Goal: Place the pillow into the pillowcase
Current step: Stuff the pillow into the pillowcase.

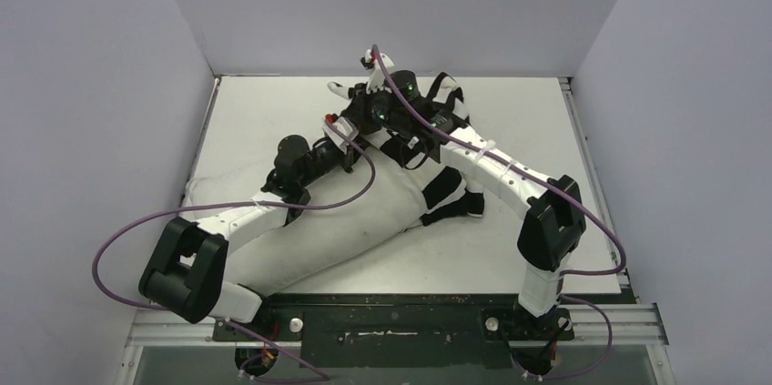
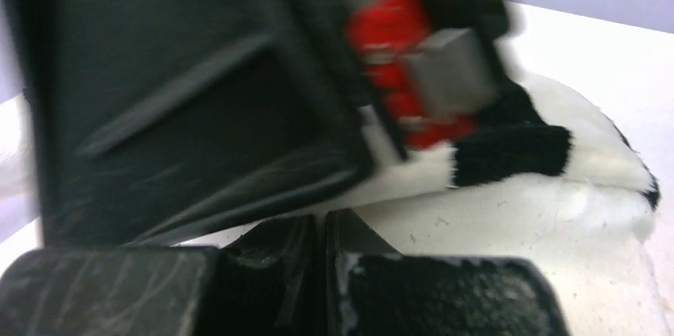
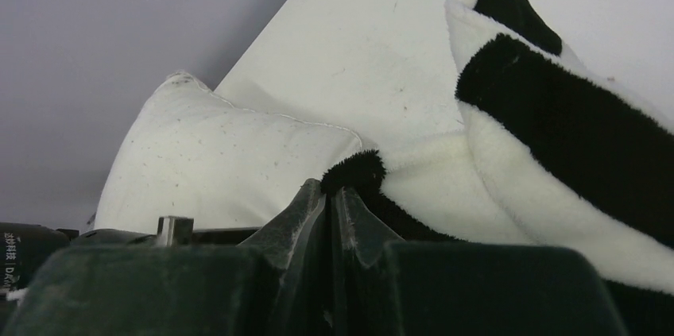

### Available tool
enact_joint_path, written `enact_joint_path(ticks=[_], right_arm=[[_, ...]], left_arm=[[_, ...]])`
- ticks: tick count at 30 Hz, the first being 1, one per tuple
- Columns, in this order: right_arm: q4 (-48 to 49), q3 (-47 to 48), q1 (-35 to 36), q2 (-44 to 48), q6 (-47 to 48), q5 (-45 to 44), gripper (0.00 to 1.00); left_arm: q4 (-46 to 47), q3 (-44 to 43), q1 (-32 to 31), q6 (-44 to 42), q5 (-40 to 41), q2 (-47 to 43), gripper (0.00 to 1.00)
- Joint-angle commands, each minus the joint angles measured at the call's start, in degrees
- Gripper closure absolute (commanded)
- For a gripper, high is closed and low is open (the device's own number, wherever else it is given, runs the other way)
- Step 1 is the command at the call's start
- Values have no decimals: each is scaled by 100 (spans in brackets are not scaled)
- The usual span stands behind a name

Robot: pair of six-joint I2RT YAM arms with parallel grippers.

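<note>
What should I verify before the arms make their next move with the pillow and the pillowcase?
1. The left hand is shut: ok.
2. The left hand pinches fabric: cannot tell; its view is blurred.
3. The right hand is shut, at a black edge of the pillowcase: ok.
4. The pillow is inside the pillowcase: not ok; most of it lies bare on the table.
5. Room between the arms: not ok; a black arm part crowds the left wrist view.

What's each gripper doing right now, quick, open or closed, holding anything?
Left gripper: closed; whether it pinches any fabric cannot be told.
Right gripper: closed on the edge of the striped pillowcase.
</note>
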State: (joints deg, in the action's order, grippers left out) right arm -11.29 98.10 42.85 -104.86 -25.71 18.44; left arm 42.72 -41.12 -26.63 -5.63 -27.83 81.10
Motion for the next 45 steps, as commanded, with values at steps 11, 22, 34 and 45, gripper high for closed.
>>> enact_joint_path(ticks=[11,22,34,45], right_arm=[[1585,-1519,42,1093,-638,106,98],[1860,-1883,-373,1508,-189,655,99],[1616,-1935,-440,1652,69,867,98],[1639,-1970,-319,1542,-57,775,96]], left_arm=[[401,307,-158,2615,1477,-1167,52],[-762,-412,2269,1915,-511,-1711,43],[1070,-1581,2560,456,-3464,429,30],[1092,-2827,2373,161,-3918,2117,29]])
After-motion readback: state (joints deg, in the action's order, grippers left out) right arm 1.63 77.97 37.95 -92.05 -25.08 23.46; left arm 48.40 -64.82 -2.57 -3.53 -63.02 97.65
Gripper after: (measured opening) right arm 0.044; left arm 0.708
